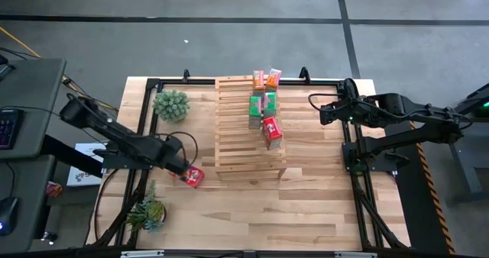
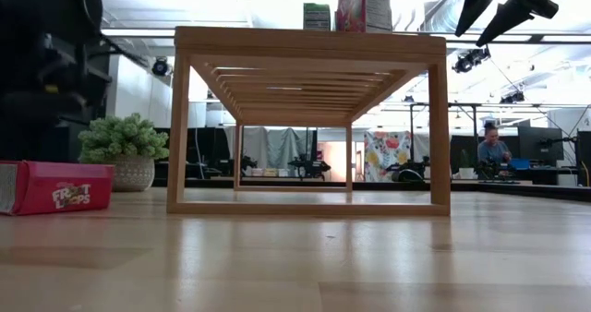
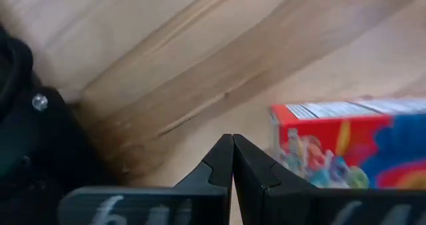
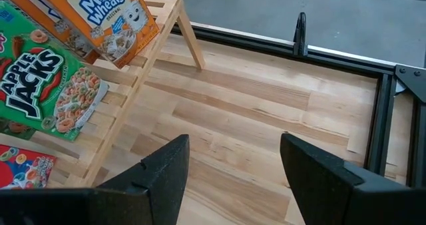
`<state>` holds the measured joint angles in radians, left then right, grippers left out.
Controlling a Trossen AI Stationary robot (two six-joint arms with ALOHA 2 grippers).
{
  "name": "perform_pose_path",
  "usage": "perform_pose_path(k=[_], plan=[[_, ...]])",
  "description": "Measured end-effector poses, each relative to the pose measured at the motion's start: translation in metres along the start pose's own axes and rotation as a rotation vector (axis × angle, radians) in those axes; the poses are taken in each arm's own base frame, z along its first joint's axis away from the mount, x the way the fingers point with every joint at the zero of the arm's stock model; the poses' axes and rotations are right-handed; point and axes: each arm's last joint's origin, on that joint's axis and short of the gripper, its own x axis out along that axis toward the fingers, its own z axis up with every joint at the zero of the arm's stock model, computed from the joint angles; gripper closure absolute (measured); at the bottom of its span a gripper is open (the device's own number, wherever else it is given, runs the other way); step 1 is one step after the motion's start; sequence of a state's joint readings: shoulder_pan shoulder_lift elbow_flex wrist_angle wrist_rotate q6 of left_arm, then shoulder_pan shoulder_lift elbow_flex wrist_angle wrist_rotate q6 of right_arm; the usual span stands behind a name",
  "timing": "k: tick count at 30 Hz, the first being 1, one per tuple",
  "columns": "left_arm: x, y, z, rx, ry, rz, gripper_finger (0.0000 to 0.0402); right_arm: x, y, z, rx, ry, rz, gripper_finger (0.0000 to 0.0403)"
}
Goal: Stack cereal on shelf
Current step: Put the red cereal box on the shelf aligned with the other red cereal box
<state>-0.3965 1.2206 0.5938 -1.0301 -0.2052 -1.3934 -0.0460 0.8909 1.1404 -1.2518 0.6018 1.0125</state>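
Five cereal boxes (image 1: pixel 264 105) stand on the shelf (image 1: pixel 241 132); the last red box (image 1: pixel 192 176) lies on the table just beside the left gripper (image 1: pixel 182 167), fingers pinched shut, empty. Right gripper (image 1: pixel 314 103) waits part open beyond the shelf.

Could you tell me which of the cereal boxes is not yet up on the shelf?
The red box by the shut left claw. It lies on its side on the table, left of the shelf; the other boxes stand on top of the shelf.
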Motion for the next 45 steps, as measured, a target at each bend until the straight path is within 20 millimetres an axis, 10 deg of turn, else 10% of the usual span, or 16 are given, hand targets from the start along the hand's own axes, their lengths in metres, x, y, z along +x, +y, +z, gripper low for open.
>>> perform_pose_path(k=[6,24,31,45], plan=[[0.011,-0.024,-0.001,0.011,0.045,-0.067,0.0401,0.000,0.000,0.000,-0.014,0.000,0.000,0.0174],[-0.048,-0.078,-0.042,-0.124,0.098,-0.390,0.0401,0.000,0.000,0.000,-0.053,0.007,0.004,0.0174],[-0.095,-0.061,-0.028,-0.018,-0.039,-0.163,0.0401,0.000,0.000,0.000,-0.092,-0.001,-0.001,0.0174],[-0.030,-0.066,-0.020,-0.067,0.110,-0.046,0.0401,0.000,0.000,0.002,-0.103,-0.042,-0.019,0.0174]])
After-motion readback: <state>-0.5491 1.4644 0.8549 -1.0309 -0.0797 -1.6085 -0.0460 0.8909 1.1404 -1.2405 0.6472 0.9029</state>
